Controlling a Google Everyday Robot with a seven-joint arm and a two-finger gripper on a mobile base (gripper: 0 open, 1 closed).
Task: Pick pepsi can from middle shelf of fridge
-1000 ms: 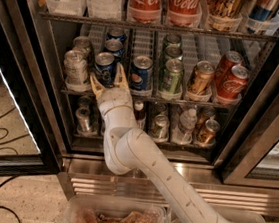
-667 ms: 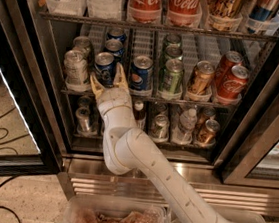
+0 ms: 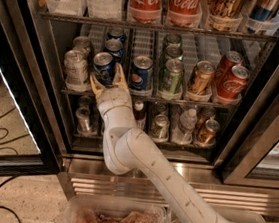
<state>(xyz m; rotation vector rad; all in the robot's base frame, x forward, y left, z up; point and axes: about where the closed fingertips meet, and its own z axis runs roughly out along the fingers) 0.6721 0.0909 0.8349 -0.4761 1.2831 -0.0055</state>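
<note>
At front of middle shelf (image 3: 146, 98), gripper (image 3: 106, 77) sat against the left pepsi can (image 3: 103, 63), fingers (image 3: 121, 77) shut around it, pinching it.

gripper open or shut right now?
Shut. The gripper sits at the middle shelf, its yellow fingers closed around a pepsi can.

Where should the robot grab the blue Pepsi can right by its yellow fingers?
Probably around its curved side wall, about halfway up, coming straight in from the front. The pepsi can stands upright on the middle shelf, with cans behind and beside it, so only the front is free. The gripper, fingers shut around the can, sits just in front.
</note>
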